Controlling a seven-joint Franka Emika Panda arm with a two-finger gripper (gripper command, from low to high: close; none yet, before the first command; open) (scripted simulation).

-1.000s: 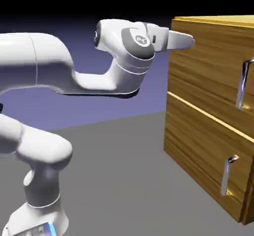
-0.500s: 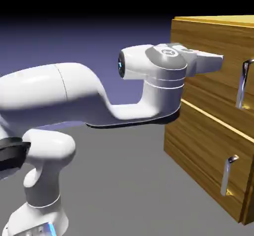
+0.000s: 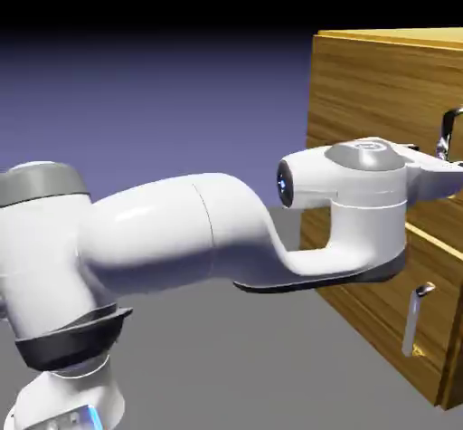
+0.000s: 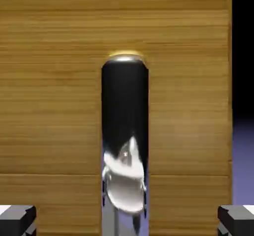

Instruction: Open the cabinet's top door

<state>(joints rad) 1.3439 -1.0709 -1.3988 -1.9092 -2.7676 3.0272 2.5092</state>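
Note:
The cabinet of golden-brown wood stands at the exterior view's right. Its top door is shut, with a vertical silver handle at the picture's right edge. My gripper reaches level toward that handle's lower part, its tips at the frame's edge. In the hand view the handle runs as a dark, shiny bar up the middle of the door's wood. My gripper is open there: both grey fingertips sit far apart, and neither touches the bar.
Below the top door is the lower panel with its own short silver handle. My arm's thick white forearm crosses the middle of the exterior view above the grey table.
My arm has swung right and down. The hand dropped from near the cabinet's top corner to the level of the top door's handle and moved close to it.

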